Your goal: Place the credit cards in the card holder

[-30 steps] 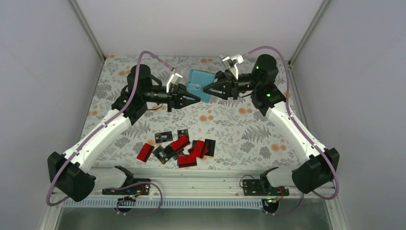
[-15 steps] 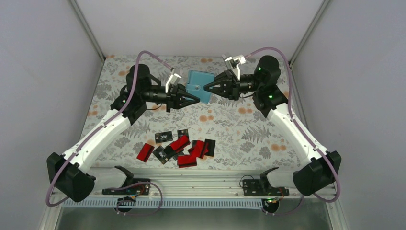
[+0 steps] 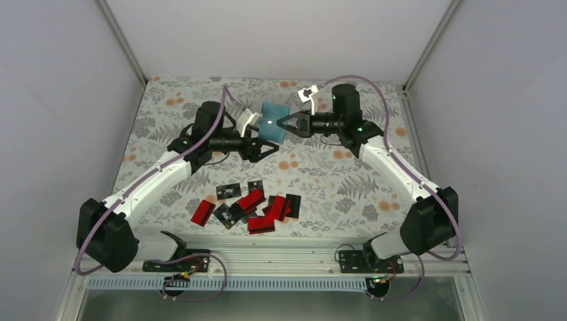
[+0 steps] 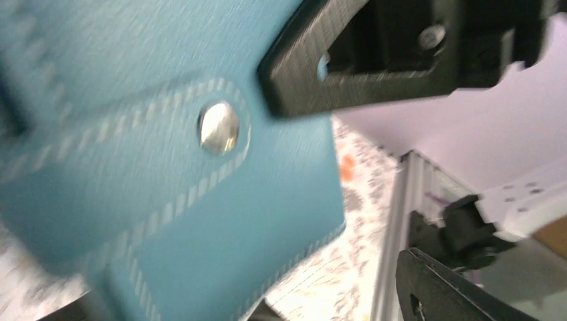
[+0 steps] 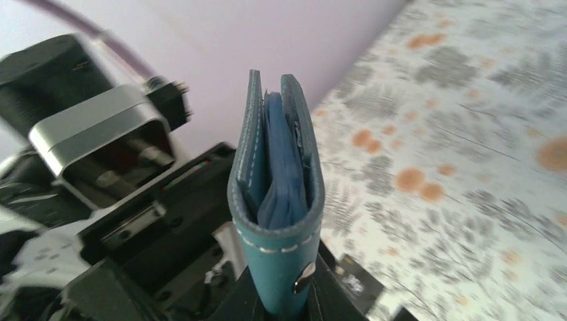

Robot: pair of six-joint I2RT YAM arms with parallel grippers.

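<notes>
While the credit cards [image 3: 249,206] lie in a loose red and black heap on the desk [image 3: 348,184] near the arm bases, none of them in hand, the trouble I watch for sits further back. The left jaws stand wide open just beside the card holder [image 3: 273,120] and grip nothing. From the left wrist, the holder's teal face and its snap [image 4: 218,127] fill the space in front of them. Beyond, the right jaws are pinched tight on the holder's edge and carry it alone, apparently clear of the desk. Seen edge-on from the right wrist, its leaves are only slightly parted.

That looks to me like the weak spot: a soft wallet held by one narrow pinch can sag, swing or slip out if the arm moves briskly. The open left jaws are so near that a closing move may nudge the holder, or catch both leaves together and keep it shut.

Against a second ago, the grip has changed sides: then the left jaws were clamped on the holder and the right ones stood part open at its other edge. Both arms have swung inward, the holder has come down, and the cards lie as they did.
</notes>
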